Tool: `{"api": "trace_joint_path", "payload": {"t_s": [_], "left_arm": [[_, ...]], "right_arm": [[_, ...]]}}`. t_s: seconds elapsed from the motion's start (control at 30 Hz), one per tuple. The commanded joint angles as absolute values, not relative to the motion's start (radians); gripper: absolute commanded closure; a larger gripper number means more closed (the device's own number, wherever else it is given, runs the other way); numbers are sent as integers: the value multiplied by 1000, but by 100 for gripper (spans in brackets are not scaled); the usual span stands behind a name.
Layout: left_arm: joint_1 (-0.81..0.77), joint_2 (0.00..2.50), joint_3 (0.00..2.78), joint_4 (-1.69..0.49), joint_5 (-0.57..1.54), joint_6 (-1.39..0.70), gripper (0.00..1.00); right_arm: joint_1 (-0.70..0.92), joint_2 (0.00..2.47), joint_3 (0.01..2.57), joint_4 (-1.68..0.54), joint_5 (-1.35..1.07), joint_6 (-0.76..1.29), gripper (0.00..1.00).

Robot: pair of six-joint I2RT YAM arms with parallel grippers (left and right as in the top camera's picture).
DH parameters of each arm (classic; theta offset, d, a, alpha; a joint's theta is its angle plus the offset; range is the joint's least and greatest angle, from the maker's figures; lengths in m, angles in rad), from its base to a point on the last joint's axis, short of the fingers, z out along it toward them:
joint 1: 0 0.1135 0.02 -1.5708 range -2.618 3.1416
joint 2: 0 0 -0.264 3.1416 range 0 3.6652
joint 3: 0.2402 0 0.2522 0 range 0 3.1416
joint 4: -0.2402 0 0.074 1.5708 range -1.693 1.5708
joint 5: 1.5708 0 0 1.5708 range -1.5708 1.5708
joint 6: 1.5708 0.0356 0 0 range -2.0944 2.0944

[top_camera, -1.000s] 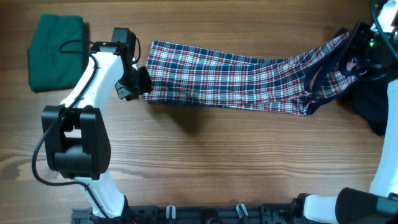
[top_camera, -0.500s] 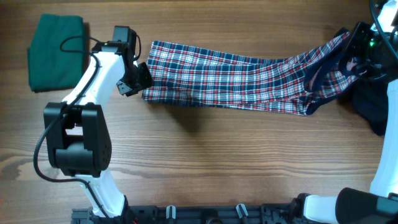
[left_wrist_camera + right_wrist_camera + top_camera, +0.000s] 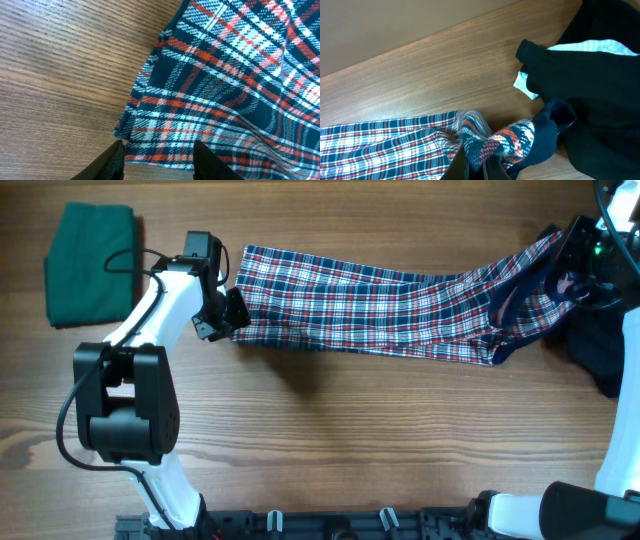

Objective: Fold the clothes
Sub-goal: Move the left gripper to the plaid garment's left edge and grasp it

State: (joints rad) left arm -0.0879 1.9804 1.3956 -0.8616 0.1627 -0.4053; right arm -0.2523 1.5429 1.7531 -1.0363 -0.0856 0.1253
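While my right gripper (image 3: 479, 167) is pinching one end of the plaid dress (image 3: 370, 315) shut tight, right beside the black garment (image 3: 600, 100), my left gripper (image 3: 157, 150) is hovering at the other end with its jaws partly apart. The hem corner is lying between them, nothing grabbed yet. The dress is lying stretched long across the worktop (image 3: 350, 430), so I'm guessing I'm lining up the first fold. Next I'm needing to close on that corner without bunching it.

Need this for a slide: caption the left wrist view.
Left gripper, open, straddling the hem corner of the plaid dress on the wooden table.
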Motion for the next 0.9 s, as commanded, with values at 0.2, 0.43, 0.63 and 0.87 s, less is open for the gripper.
{"api": "trace_joint_path", "payload": {"t_s": [0.2, 0.43, 0.63, 0.87], "left_arm": [[-89, 2000, 1345, -822, 179, -397, 56], [-89, 2000, 1345, -806, 179, -397, 57], [-89, 2001, 1345, -799, 178, -397, 60], [-89, 2022, 1345, -804, 179, -397, 62]], "right_arm": [[-256, 1552, 1776, -1034, -97, 105, 96], [-256, 1552, 1776, -1034, -97, 106, 96], [-256, 1552, 1776, -1033, -97, 107, 96], [-256, 1552, 1776, -1033, -97, 107, 96]]}}
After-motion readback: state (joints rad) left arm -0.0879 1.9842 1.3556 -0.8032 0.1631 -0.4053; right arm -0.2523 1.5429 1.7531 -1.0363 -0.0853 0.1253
